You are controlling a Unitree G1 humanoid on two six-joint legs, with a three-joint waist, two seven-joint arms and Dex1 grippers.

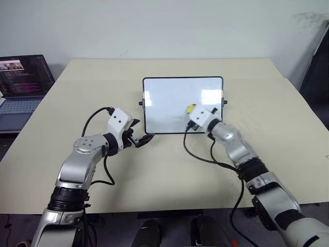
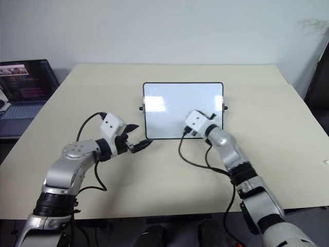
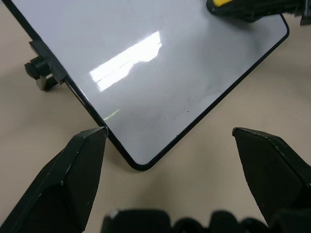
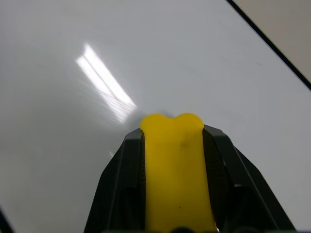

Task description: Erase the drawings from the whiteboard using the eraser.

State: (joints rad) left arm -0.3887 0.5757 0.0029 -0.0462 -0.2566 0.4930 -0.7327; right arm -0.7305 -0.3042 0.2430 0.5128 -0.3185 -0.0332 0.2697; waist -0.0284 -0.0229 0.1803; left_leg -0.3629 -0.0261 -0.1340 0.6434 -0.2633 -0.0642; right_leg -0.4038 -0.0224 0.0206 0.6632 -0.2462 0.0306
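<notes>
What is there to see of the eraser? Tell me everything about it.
The eraser is a small bright yellow block with a notched, two-lobed front end. It looks smooth and matte, with a few faint specks. It is clamped lengthwise between the two black fingers of the right claw, its tip poking out past them. It is over the right part of the glossy whiteboard, pointing at the surface. Whether it touches the board cannot be told.
</notes>
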